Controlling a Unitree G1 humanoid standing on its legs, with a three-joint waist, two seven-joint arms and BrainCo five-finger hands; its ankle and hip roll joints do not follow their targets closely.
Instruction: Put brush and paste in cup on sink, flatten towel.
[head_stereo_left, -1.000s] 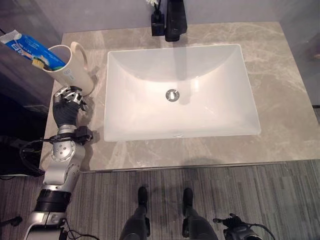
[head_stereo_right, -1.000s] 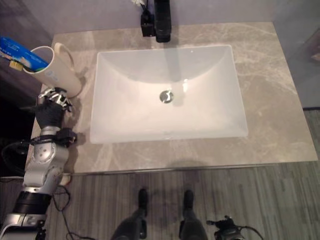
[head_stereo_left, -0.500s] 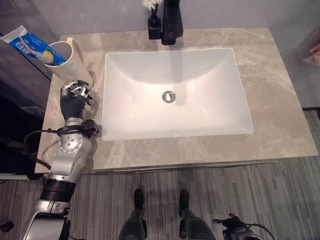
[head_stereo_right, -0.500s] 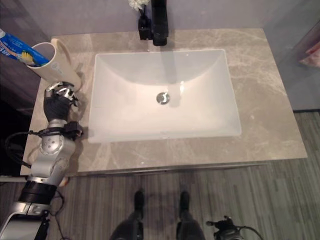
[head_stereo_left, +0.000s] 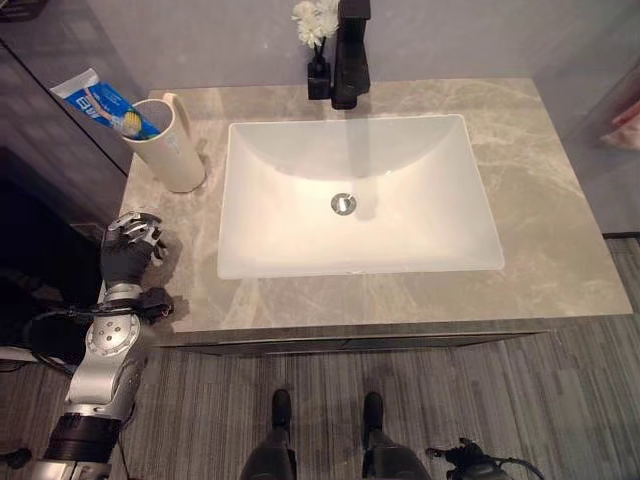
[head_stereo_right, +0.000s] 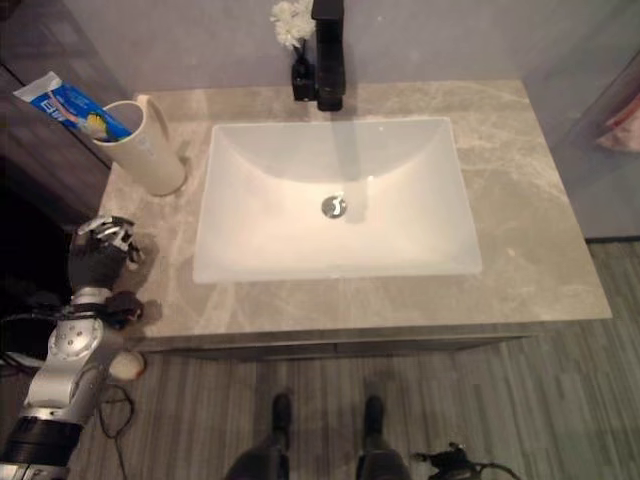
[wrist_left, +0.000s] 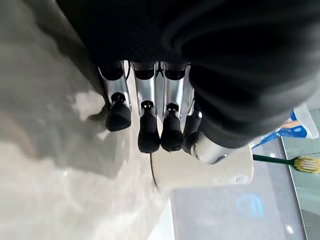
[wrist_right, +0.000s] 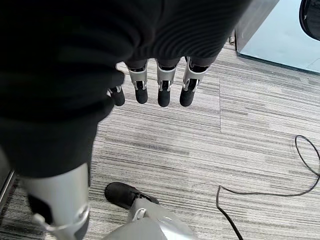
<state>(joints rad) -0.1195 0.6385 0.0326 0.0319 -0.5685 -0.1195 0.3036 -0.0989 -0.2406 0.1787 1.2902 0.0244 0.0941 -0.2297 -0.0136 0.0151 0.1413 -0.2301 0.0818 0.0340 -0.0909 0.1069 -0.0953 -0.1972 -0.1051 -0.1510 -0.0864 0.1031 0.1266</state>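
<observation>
A cream cup stands at the counter's back left corner, beside the sink. A blue toothpaste tube and a toothbrush with a yellow head lean out of it. My left hand hovers over the counter's front left corner, well short of the cup, fingers relaxed and empty. Its wrist view shows the fingers hanging above the marble, with the cup and the toothbrush past them. My right hand hangs low over the floor, fingers loose and empty.
A white rectangular basin fills the middle of the grey marble counter. A black faucet and a small vase of white flowers stand behind it. A bit of pink cloth shows at the right edge.
The camera has shifted. My left hand has drawn back from just below the cup toward the counter's front edge; the cup with paste and brush stays put.
</observation>
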